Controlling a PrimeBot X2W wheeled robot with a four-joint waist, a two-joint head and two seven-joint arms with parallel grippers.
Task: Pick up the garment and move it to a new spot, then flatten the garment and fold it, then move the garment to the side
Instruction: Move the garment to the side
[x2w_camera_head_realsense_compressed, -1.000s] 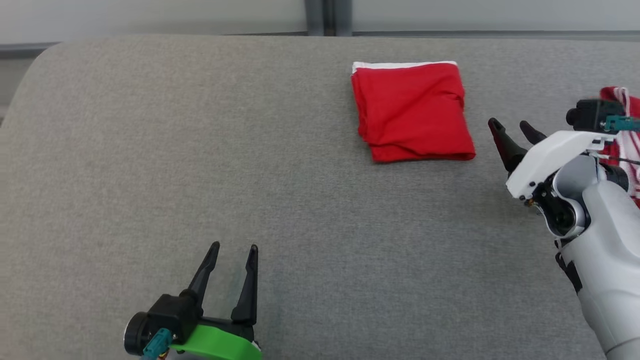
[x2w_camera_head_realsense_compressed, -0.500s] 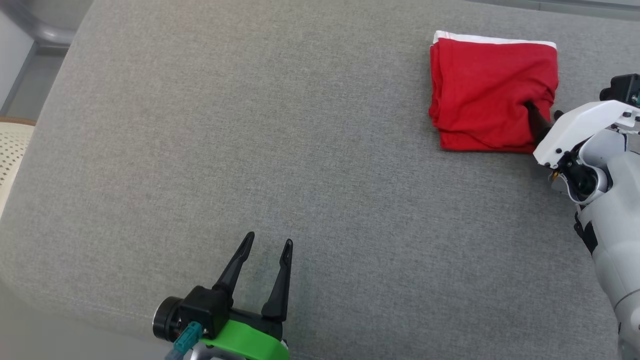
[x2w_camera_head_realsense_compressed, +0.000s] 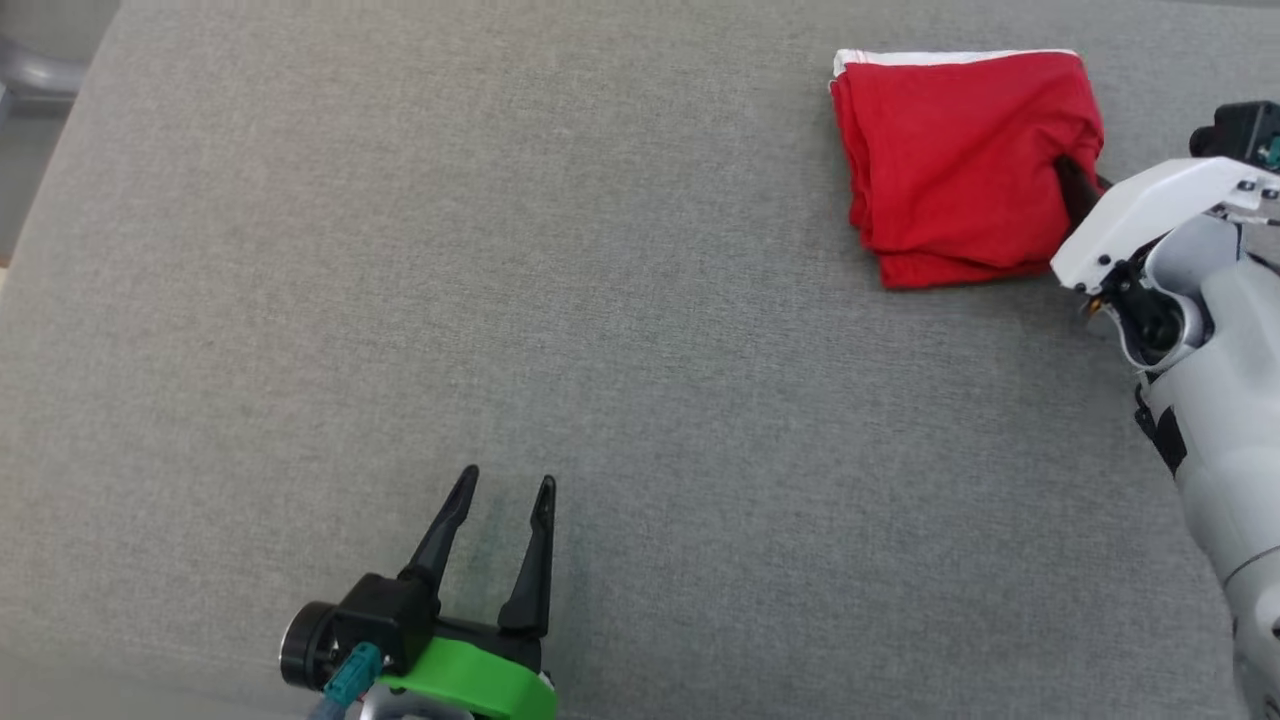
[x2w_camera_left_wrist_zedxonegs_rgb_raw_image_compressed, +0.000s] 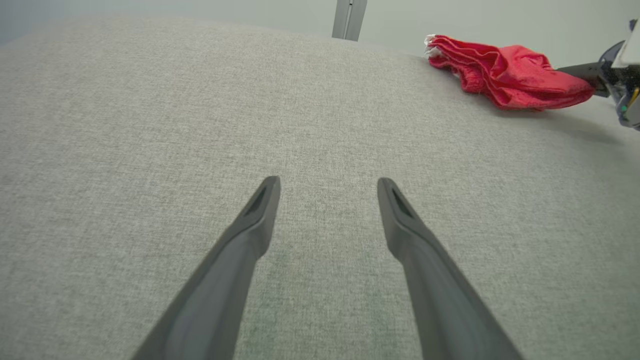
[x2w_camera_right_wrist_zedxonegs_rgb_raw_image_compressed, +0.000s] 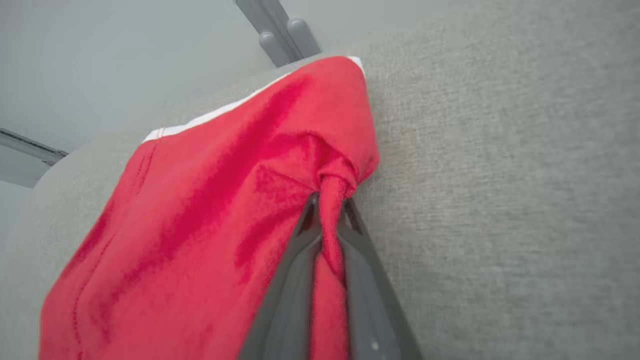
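Garment (x2w_camera_head_realsense_compressed: 950, 160), red, folded, right edge between fingers of right gripper (x2w_camera_right_wrist_zedxonegs_rgb_raw_image_compressed: 330, 202)

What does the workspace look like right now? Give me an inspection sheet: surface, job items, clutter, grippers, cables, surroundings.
Surface: grey fabric surface, bare across the middle.
Job's things: red garment, folded, white band along its far edge, at the far right.
Clutter: nothing seen.
Grippers: left gripper open over bare fabric; right gripper shut on a bunched bit of the red garment's right edge.
Cables: teal connector at the left gripper's base.
Surroundings: pale wall and grey post beyond the surface.
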